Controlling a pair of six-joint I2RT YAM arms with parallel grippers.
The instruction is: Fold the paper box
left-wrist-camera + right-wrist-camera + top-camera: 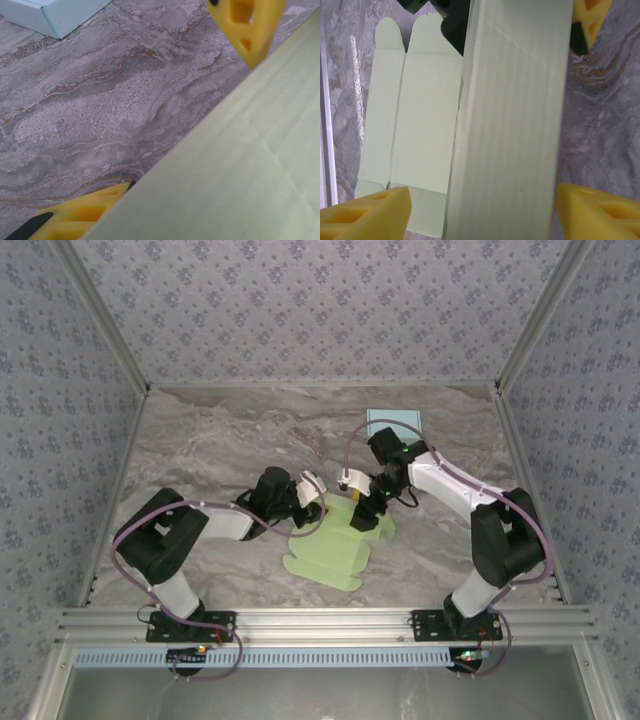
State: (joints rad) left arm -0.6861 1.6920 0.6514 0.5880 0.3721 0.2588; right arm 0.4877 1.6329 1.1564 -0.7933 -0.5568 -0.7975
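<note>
At mid-table the paper box (330, 555) lies partly beneath left jaws and right jaws, both apart

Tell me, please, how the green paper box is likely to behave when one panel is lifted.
A thin sheet, the green paper box is probably light and may slide on the smooth tabletop. It likely hinges at its creases: one panel stands raised while the rest lies flat.

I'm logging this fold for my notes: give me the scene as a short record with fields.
surface: marble table
paper box: pale green, mostly flat, with one raised panel
left hand: jaws apart at the paper's edge
right hand: jaws apart, straddling the raised panel
blue box: far side, untouched
</note>
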